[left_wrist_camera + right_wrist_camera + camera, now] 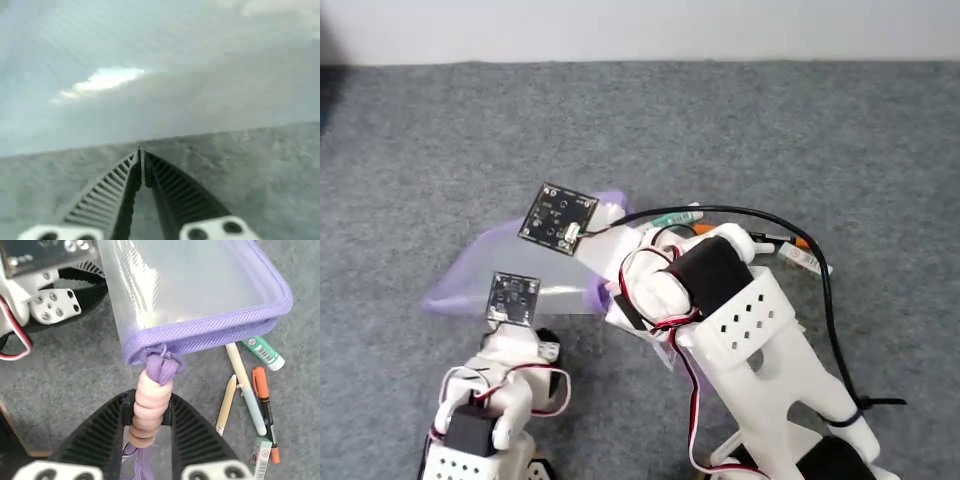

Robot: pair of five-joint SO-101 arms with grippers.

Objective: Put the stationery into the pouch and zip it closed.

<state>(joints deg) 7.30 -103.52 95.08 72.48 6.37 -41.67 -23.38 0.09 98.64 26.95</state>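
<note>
A grey carpeted surface [740, 130] runs back to a plain white wall [650, 28].

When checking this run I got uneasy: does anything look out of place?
Yes. The pens lie on the carpet beside the pouch, not inside it, yet the right tool is shut on the zipper pull. Zipping now looks premature.

pouch [200, 285]: glossy translucent plastic, woven cloth trim | table [740, 120]: rough grey felt | fingers [97, 437]: matt ribbed plastic
</note>
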